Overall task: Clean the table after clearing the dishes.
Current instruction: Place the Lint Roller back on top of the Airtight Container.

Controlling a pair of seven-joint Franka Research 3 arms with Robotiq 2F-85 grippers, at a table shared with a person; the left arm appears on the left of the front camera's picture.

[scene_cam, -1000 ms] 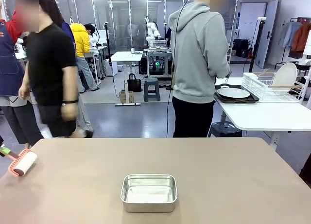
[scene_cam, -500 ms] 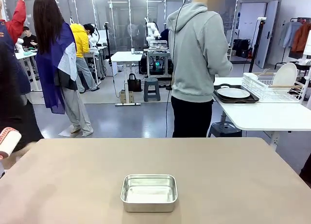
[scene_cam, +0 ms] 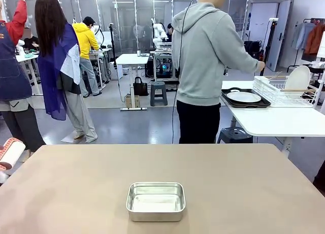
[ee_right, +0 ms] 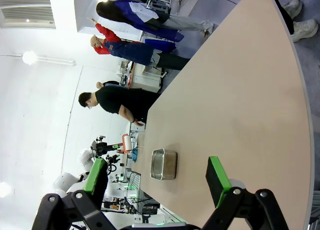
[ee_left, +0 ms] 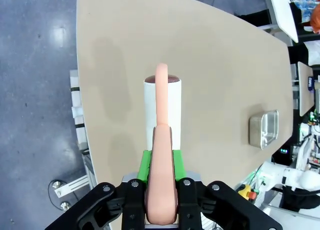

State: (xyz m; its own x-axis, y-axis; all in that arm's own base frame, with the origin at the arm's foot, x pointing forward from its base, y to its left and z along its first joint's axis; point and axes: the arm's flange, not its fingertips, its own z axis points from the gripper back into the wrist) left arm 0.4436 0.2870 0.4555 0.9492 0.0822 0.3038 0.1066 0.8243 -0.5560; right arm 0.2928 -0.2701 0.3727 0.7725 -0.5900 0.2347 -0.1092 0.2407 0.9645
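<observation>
**Roller lifts off the table edge as dishes wait on the side table**

We see the lint roller (scene_cam: 10, 154) raised at the left edge of the table (scene_cam: 213, 173) — a second ago it lay low on the tabletop near that corner, and half a second ago it was already up. Between those last two moments it has barely shifted, so we judge the wiping pass has not properly begun. In the left wrist view the left gripper (ee_left: 161, 177) is clenched on the roller's pink handle (ee_left: 162, 190), its white drum hanging above the table's near edge. The right gripper (ee_right: 160, 182) hovers with its green pads spread apart, grasping nothing.

The dishes are off the table: a white plate (scene_cam: 244, 97) sits on a dark tray (scene_cam: 264, 103) on the white side table (scene_cam: 274, 122), where a person in a grey hoodie (scene_cam: 210, 56) now reaches toward the dish rack (scene_cam: 284, 92). Only the steel pan (scene_cam: 155, 200) remains on the tabletop — it may block a sweep.

We can read no brand, label or writing anywhere.
</observation>
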